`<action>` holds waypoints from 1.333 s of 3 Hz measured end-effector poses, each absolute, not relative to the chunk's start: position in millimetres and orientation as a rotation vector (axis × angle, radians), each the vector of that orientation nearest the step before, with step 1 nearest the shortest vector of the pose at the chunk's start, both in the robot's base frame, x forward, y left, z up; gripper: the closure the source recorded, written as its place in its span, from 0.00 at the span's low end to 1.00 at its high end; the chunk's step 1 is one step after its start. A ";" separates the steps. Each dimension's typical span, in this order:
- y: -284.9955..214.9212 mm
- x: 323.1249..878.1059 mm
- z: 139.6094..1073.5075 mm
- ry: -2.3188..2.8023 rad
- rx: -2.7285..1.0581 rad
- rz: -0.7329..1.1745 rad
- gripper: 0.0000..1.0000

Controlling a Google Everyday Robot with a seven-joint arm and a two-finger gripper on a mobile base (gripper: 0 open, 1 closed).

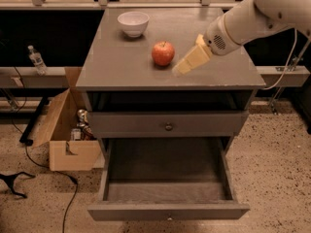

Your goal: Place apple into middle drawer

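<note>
The apple sits on the grey cabinet top, with the gripper just beside it; it is empty, but I cannot tell whether it is open. Below, the middle drawer stands pulled out. 1 white bowl sits behind, and a cardboard box rests on the speckled floor.

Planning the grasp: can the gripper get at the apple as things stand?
Probably yes. The gripper hangs close beside the apple, over the cabinet top, with nothing between them. The white bowl sits apart, farther back on the other side.
</note>
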State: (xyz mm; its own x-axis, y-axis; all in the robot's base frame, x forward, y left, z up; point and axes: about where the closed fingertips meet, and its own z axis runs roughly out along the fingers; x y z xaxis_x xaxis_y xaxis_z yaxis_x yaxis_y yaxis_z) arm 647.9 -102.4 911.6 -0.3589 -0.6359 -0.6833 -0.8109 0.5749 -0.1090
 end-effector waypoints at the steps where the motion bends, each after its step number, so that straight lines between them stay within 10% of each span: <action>1: -87.9 678.7 892.3 2.082 -1.060 0.383 0.00; 4: -49.8 737.1 874.3 2.041 -0.882 0.440 0.00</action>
State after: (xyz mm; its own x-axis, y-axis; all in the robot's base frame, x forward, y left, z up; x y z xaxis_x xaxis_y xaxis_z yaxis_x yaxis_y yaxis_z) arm 737.1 -49.8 874.3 -0.3921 -0.4263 -0.8152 -0.7243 0.6894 -0.0121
